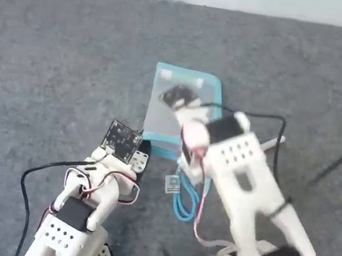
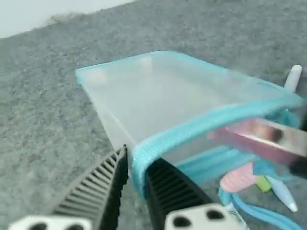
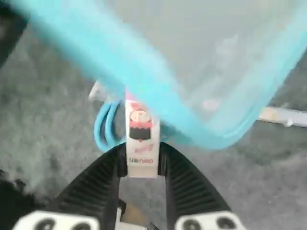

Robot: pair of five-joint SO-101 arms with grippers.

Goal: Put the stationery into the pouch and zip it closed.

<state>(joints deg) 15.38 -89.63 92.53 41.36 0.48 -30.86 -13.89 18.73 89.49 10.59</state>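
The clear pouch (image 1: 184,98) with blue zipper trim is at mid-table, its near end held up off the table. My left gripper (image 2: 136,179) is shut on the blue trim at the pouch's (image 2: 168,96) near corner, lifting the mouth a little; from above it (image 1: 142,156) sits at the pouch's near-left corner. My right gripper (image 3: 141,158) is shut on a flat white and pink stationery piece (image 3: 140,136), whose tip is at the pouch's blue edge (image 3: 144,81). That piece (image 2: 261,136) shows at the pouch mouth. From above, the right gripper (image 1: 189,146) hangs over the pouch's near edge.
A blue cord loop (image 1: 184,205) with a small tag (image 1: 173,184) trails from the pouch's mouth toward me. A white pen (image 1: 274,141) lies on the grey carpet right of the pouch. More small stationery (image 2: 240,179) lies by the mouth. Black cables cross near both arms.
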